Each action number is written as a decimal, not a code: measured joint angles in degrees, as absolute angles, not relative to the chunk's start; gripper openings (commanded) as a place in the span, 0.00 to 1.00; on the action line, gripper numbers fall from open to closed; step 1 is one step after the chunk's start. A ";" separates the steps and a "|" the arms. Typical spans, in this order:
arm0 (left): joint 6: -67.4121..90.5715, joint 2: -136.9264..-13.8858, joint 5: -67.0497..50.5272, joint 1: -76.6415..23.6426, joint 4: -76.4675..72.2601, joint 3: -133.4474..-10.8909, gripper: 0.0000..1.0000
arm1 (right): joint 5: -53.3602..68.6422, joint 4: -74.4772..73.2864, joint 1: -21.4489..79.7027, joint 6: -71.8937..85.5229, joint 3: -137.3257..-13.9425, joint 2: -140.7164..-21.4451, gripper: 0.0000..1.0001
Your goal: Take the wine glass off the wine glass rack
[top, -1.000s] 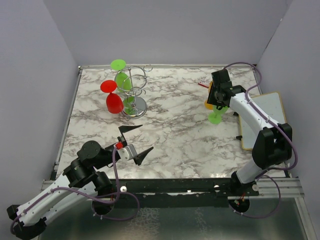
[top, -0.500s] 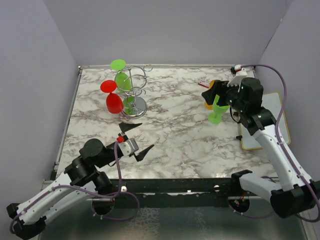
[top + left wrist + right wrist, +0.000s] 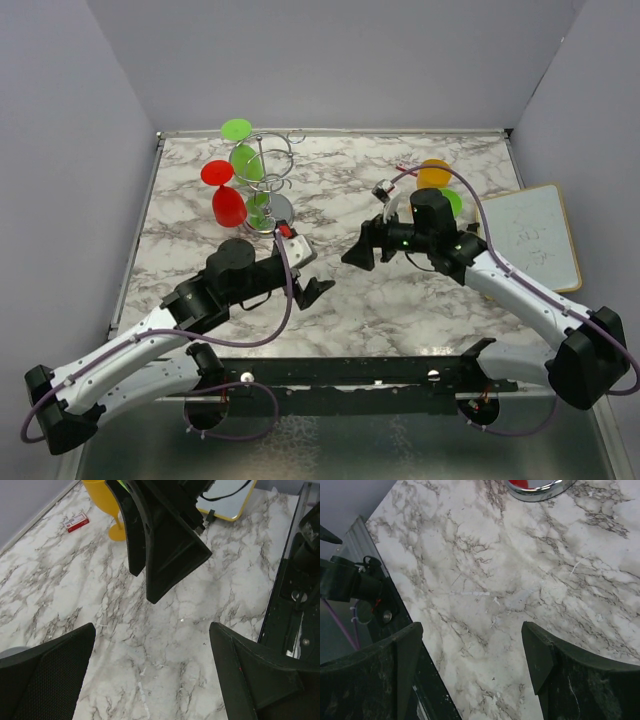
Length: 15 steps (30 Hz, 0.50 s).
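I judged the task part done. An orange glass [image 3: 434,173] and a standing green glass [image 3: 454,201] were on the table [image 3: 340,190], well apart from the wine glass rack [image 3: 270,211]. A red wine glass [image 3: 227,205] and a hanging green glass [image 3: 246,160] hung on it, inverted. The left claw [image 3: 308,272] and right claw [image 3: 358,248] were spread wide, holding nothing. The right arm hid most of the standing green glass, and the rack's wire loops were hard to trace.

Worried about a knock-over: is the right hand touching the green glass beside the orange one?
Apart. Top view: the right hand hangs over bare marble, well clear of the green glass; its wrist view shows it open, empty.
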<state>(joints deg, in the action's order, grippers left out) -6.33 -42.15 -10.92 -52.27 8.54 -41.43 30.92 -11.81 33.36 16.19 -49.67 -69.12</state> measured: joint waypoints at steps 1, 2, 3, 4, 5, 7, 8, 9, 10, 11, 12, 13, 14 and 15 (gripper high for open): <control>-4.91 -43.40 -10.57 -52.21 8.38 -42.30 0.99 | 30.35 -11.70 33.43 16.14 -49.69 -68.95 0.80; -3.49 -44.51 -9.82 -52.18 8.23 -43.24 0.99 | 29.34 -11.84 33.43 15.97 -49.76 -68.79 0.80; -2.22 -45.56 -8.97 -52.18 8.08 -44.40 0.99 | 28.49 -12.01 33.43 15.66 -49.89 -68.66 0.80; -1.06 -46.44 -7.77 -52.18 7.90 -45.63 0.99 | 27.44 -12.23 33.43 15.33 -50.04 -68.51 0.80; -0.08 -47.31 -6.48 -52.18 7.64 -47.16 0.99 | 26.41 -12.47 33.43 15.03 -50.22 -68.25 0.80; 1.93 -49.28 -3.22 -51.99 7.20 -51.00 0.99 | 24.80 -12.56 33.36 14.57 -50.30 -67.42 0.80; 2.66 -50.35 -1.74 -51.77 7.14 -53.17 0.99 | 24.18 -12.69 33.36 14.41 -50.30 -66.94 0.80; 3.42 -51.75 -0.14 -51.44 7.22 -55.96 0.99 | 23.38 -12.84 33.36 14.24 -50.30 -66.46 0.80; 4.05 -53.45 1.23 -50.94 7.31 -59.16 0.99 | 22.65 -12.95 33.36 14.09 -50.30 -65.95 0.80; 4.43 -55.20 2.35 -50.28 7.44 -62.33 0.99 | 21.93 -12.99 33.36 13.89 -50.30 -65.52 0.80; 4.67 -56.82 3.18 -49.58 7.60 -65.21 0.99 | 21.30 -13.13 33.36 13.74 -50.30 -65.12 0.79; 4.75 -57.95 3.64 -48.93 7.79 -67.18 0.99 | 20.53 -13.23 33.36 13.58 -50.30 -64.77 0.79; 4.91 -59.53 4.03 -47.68 8.32 -69.71 0.99 | 19.90 -13.34 33.36 13.37 -50.30 -64.45 0.79; 5.08 -60.82 4.12 -46.19 8.71 -71.75 0.99 | 19.33 -13.39 33.36 13.28 -50.30 -64.23 0.79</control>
<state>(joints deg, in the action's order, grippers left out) 5.08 -60.82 4.12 -46.19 8.71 -71.75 19.33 -13.39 33.36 13.28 -50.30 -64.23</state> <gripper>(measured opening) 0.991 0.796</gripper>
